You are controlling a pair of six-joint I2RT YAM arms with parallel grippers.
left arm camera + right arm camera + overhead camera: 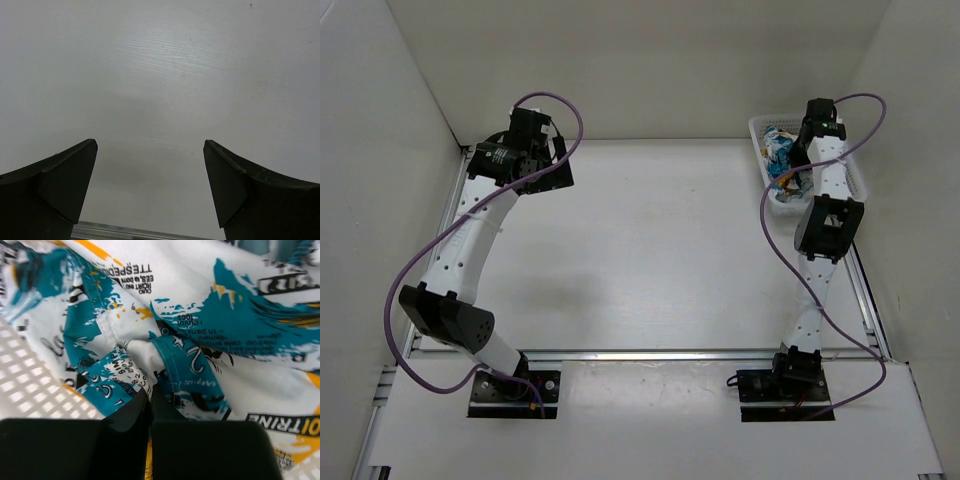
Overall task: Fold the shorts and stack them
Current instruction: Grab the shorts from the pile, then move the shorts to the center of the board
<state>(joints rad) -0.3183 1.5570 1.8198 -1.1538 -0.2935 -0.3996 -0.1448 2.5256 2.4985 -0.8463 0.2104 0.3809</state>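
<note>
Right end effector [151,390] was closed tight on a fold of the shorts [210,315], which lay inside the white mesh basket [22,385]. Left end effector [150,145] stood wide above the tabletop [160,60].

top external: looking down from above-behind, taking in the whole table [650,250]
left wrist: facing the table closely
right wrist: nearly touching the shorts [200,300], also showing the basket mesh

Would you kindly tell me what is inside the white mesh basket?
The printed shorts lie crumpled in the basket, the right gripper pinching a fold. Anything beneath the fabric is covered.
</note>
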